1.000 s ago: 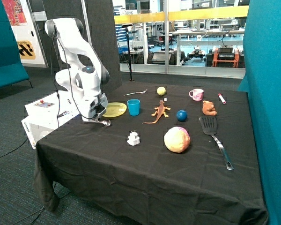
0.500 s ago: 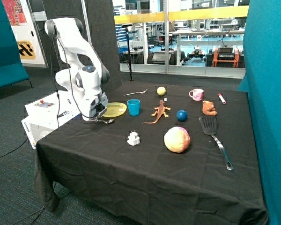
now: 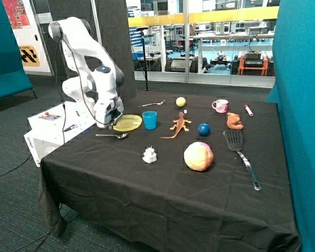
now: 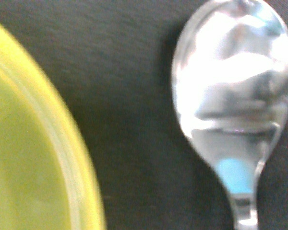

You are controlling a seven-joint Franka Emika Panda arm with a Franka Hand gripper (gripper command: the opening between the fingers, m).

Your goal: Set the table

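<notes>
Gripper raised clear of the table; a second earlier it sat low against the cloth at the spoon. The spoon now lies flat on the cloth just below and in front of the gripper, unheld, its bowl just beside the rim of the yellow plate, which sits immediately right of the gripper. Whether the fingers are parted cannot be told. The spoon's placement appears finished; fork and cup, farther off, remain unarranged.

Outside view: oblique, distant. Wrist view: close, downward. Shared: spoon, plate.
</notes>
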